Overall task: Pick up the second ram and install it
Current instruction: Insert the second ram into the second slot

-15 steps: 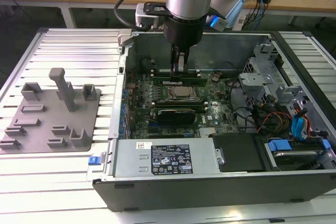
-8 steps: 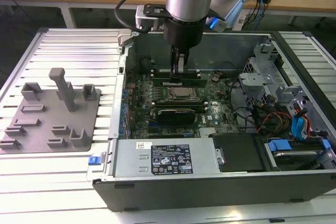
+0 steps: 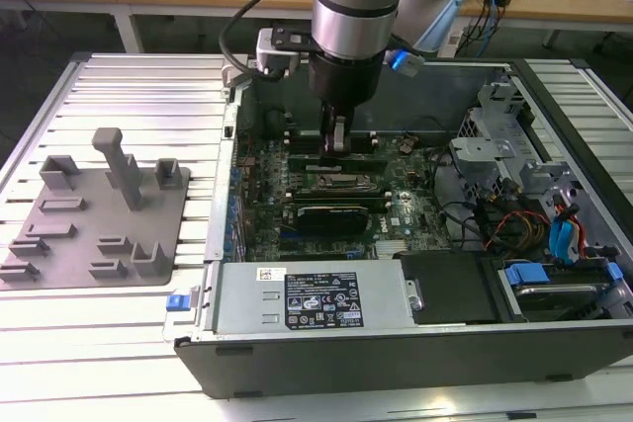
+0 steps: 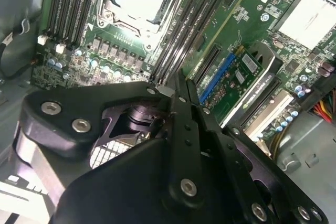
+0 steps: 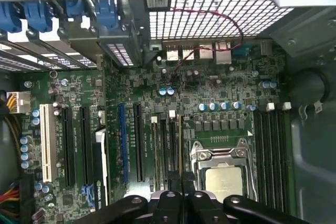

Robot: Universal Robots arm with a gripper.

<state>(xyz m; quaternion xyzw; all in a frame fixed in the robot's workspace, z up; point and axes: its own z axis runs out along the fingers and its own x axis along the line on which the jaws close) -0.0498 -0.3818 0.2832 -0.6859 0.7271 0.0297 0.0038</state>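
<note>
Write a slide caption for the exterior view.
Black gripper at the black memory slots of a green motherboard inside an open grey computer case.

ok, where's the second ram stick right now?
In the first wrist view no circuit-board stick can be seen in the black gripper, down at the long black memory slots beside the silver processor socket.

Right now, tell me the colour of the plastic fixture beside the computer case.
The plastic fixture is plain grey, clearest in the exterior view.
</note>
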